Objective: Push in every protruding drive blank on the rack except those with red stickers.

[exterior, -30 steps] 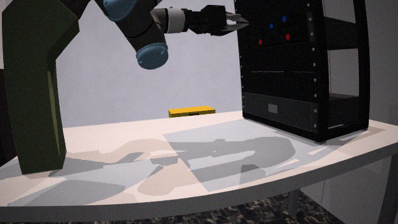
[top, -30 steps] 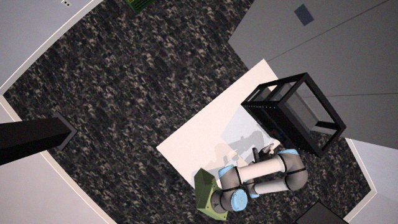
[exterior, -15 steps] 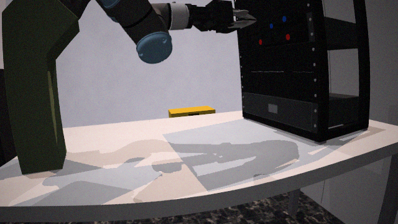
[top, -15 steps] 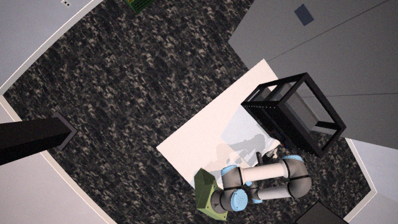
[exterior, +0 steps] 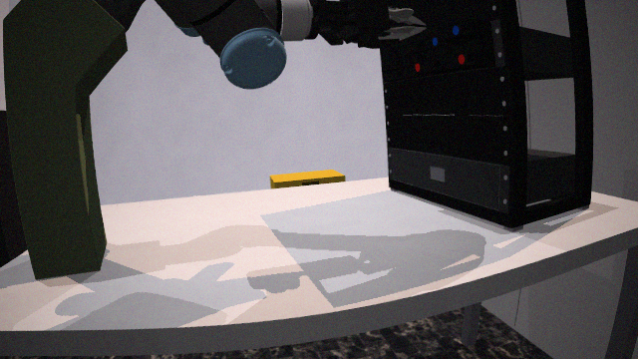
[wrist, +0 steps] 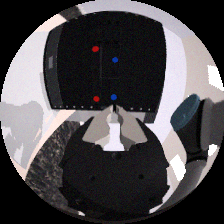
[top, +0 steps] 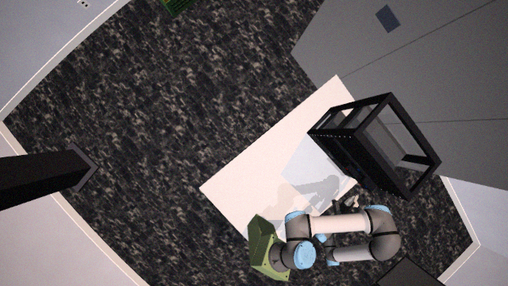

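Observation:
The black rack [top: 341,151] [exterior: 444,130] [wrist: 75,65] stands upright at the back right of the white table [top: 254,179] [exterior: 199,214]. High on its front are two blue stickers [exterior: 435,41] [exterior: 456,30] [wrist: 113,97] [wrist: 115,59] and two red stickers [exterior: 417,67] [exterior: 461,59] [wrist: 96,98] [wrist: 95,49]. The drive blanks are dark, and I cannot tell how far each one sticks out. My gripper [top: 351,200] [exterior: 424,26] [wrist: 114,105] is shut and empty. It points at the upper front of the rack, its tips close to one blue sticker; I cannot tell if they touch.
The arm's green mount [top: 263,246] [exterior: 55,150] stands at the table's near left corner. A yellow box [exterior: 307,179] lies beyond the table's far edge. A dark pillar [top: 40,175] stands on the floor far to the left. Grey walls stand behind the rack.

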You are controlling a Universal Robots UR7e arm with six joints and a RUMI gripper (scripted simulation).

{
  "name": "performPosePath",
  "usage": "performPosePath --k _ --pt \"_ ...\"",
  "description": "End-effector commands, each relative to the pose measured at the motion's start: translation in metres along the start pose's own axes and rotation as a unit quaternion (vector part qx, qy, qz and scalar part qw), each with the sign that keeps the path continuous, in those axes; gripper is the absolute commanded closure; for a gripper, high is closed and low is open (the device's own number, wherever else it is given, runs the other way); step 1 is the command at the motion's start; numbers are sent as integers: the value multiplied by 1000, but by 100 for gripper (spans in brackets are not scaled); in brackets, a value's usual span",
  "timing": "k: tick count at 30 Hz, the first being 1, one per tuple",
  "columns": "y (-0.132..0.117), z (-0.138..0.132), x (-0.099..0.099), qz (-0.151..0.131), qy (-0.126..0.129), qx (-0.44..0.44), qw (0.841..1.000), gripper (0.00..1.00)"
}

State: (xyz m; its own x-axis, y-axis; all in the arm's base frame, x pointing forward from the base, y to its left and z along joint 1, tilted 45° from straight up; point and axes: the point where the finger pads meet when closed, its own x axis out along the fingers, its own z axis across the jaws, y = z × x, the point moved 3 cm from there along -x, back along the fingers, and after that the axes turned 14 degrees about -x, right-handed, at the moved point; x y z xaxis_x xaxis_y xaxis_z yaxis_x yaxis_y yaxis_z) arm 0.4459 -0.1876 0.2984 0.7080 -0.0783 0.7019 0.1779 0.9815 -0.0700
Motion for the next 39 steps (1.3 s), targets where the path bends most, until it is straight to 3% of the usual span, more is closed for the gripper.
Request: performPosePath --k 1,5,13,19,39 --pt "-2 0 0 0 0 0 1000 100" --pt "-2 0 8 0 0 0 1000 100" --pt "-2 0 49 0 0 0 1000 100" --pt "-2 0 57 0 0 0 1000 100" --pt "-2 0 57 0 0 0 1000 100"
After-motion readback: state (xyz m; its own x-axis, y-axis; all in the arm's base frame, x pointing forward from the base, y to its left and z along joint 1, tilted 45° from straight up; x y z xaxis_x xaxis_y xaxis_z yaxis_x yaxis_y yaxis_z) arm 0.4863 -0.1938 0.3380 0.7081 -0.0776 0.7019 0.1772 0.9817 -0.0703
